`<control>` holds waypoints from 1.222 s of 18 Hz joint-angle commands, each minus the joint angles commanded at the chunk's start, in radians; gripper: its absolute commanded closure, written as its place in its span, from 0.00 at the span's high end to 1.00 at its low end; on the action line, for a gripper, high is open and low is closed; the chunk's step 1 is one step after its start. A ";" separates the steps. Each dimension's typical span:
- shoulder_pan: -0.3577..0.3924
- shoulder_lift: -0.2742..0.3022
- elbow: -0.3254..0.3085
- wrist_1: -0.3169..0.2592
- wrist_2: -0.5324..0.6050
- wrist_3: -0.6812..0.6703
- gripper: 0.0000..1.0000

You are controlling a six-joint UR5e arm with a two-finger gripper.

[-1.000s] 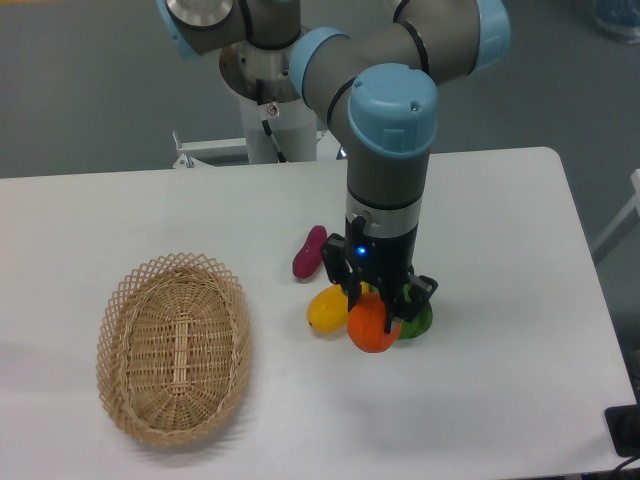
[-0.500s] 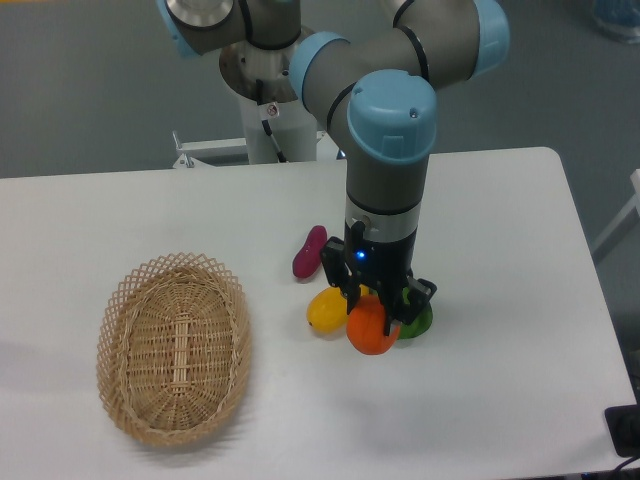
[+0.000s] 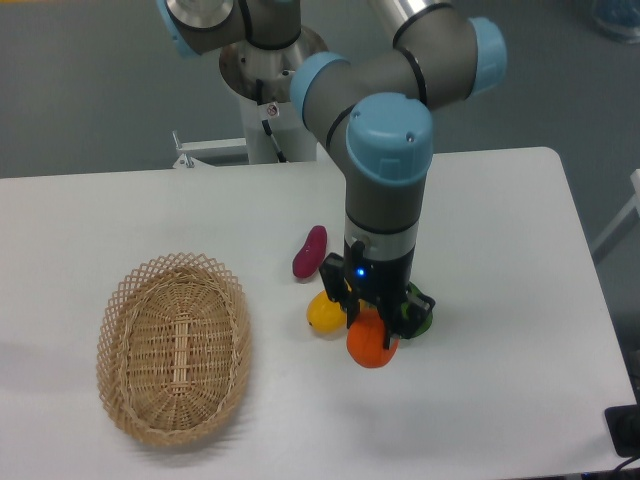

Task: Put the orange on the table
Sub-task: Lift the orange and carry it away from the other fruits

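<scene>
Gripper (image 3: 372,322) pinching orange (image 3: 369,343) across upper half, fingers pressed on its sides; orange high over table (image 3: 500,380), clear of surface; seen beside yellow fruit (image 3: 322,313) and green fruit (image 3: 418,318); likely light, hard, smooth toy; rounded sides could slip; grip at widest middle safest.

The orange (image 3: 370,342) is small, round and bright orange. It hangs high over the table (image 3: 500,400), held between the end effector's (image 3: 370,318) two dark fingers. The table is big, white and smooth, with rounded corners.
</scene>
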 joint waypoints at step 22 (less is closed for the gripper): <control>-0.061 -0.154 -0.100 0.128 0.123 -0.014 0.37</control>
